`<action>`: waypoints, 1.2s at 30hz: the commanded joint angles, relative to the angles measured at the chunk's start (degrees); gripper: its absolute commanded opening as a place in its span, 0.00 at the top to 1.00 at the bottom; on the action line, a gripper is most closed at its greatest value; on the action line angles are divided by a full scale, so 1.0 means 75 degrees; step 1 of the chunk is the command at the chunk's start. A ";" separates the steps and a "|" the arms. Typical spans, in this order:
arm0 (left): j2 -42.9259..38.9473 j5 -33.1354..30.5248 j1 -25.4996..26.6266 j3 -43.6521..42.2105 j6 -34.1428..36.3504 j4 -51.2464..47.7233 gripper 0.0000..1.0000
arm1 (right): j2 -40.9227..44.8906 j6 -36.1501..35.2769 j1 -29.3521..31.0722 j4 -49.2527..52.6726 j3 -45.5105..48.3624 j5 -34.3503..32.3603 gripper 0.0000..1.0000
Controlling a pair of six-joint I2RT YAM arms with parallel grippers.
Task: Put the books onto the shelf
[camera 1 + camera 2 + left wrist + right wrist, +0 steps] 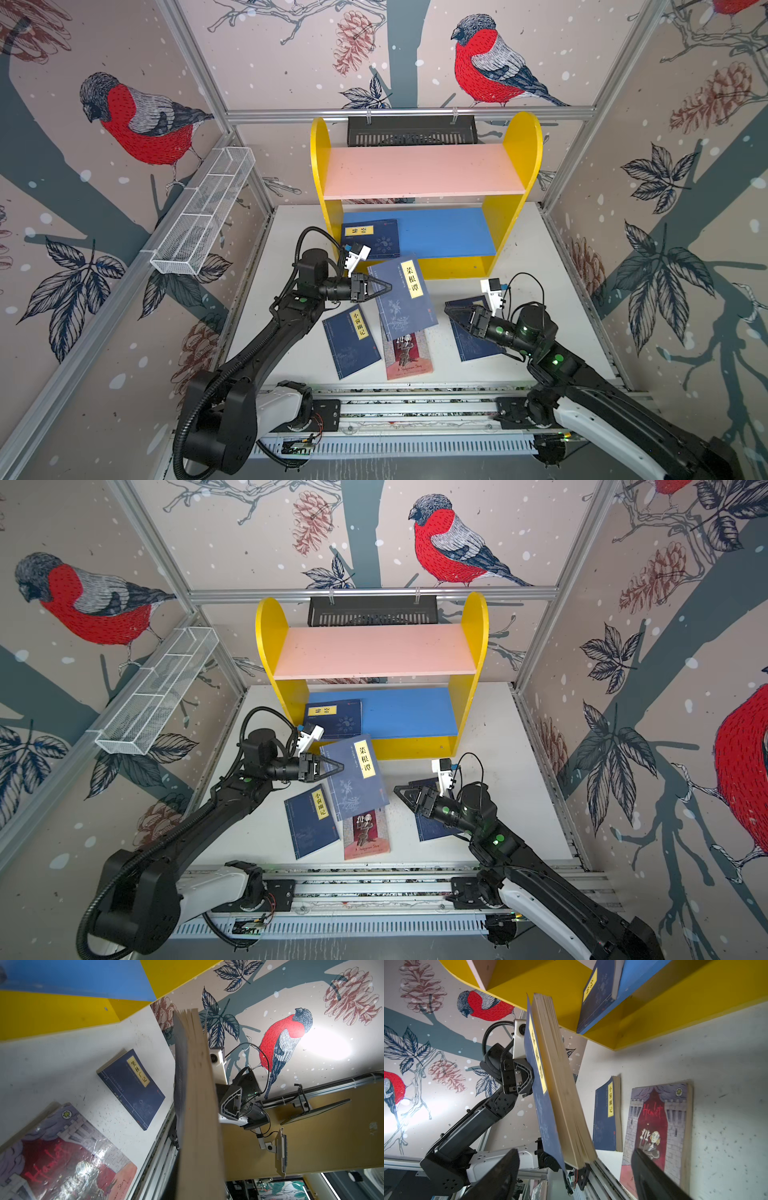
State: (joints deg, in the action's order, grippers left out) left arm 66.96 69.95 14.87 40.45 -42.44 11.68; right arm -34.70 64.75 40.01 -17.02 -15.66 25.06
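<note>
My left gripper (384, 287) is shut on the edge of a navy book (405, 303), holding it tilted in the air in front of the shelf (424, 170). In the left wrist view its page edge (197, 1105) fills the middle. My right gripper (451, 311) stands open just right of that book. Its fingers (652, 1174) are wide apart and touch nothing. Another navy book (371, 237) lies on the shelf's blue lower board. A navy book (352, 340) and the Hamlet book (407, 353) lie flat on the table. A third navy book (473, 340) is partly hidden under my right arm.
A white wire-mesh tray (203, 216) hangs on the left wall. A black slotted basket (411, 131) hangs behind the shelf. The shelf's pink upper board carries nothing. An aluminium rail (415, 405) runs along the table's front edge.
</note>
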 commanded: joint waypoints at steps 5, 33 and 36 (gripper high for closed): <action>0.0062 -0.0737 -0.0032 0.0921 0.0885 -0.0845 1.00 | -0.0209 0.0179 0.1673 -0.1032 0.0049 -0.1928 0.12; 0.0002 -0.1089 -0.0304 -0.0986 -0.4894 0.5343 1.00 | -0.3982 -0.0278 0.2566 -0.5872 -0.0878 -0.3430 0.39; -0.0038 -0.1124 -0.0300 -0.1025 -0.4947 0.5357 1.00 | -0.4403 -0.0289 0.2419 -0.5991 -0.1170 -0.3127 0.50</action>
State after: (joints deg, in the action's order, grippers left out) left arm 67.16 61.21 12.80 32.95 -77.67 46.57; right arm -66.13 63.86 58.67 -57.23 -22.98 -0.30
